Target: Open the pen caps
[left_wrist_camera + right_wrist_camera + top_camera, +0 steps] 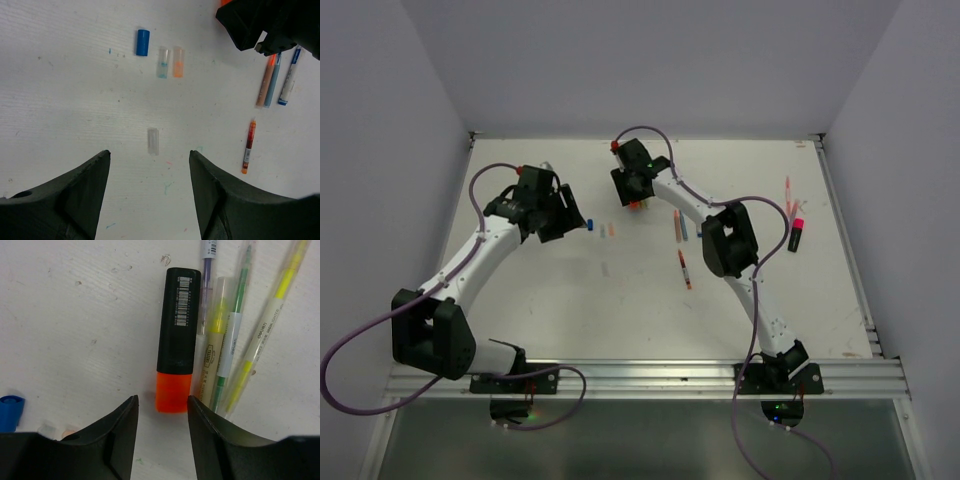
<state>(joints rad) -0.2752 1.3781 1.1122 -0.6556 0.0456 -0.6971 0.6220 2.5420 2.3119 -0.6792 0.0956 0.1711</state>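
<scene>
**Straddling the orange cap (173, 397), not yet gripping**

Hovering over the white tabletop (75, 330) with the right pincer (161, 432) standing open, taking only the end of the orange cap, off-centre, into the gap without clamping it. Sitting on a stubby black highlighter (178, 315) lying flat, running its long axis straight away from the pincer, pointing the capped end at the jaws and the barcoded end away. Lying just beside slim yellow-green pens (235, 335), nearly parallel to them.

Resting loose nearby: a blue cap (143, 42), a blue-tinted clear cap (163, 62) and an orange-tinted clear cap (178, 62), lined up side by side, all sharing one long-axis direction, pointing away from the left pincer (150, 195). Holding that pincer wide open, gripping nothing, just short of a lone clear cap (153, 141) lying along the same direction. Lying farther right: an orange pen (248, 146), slightly tilted from that line. Lying near the tabletop's right edge in the top view: a pink-capped highlighter (797, 236), pointing its cap toward the far wall.
</scene>
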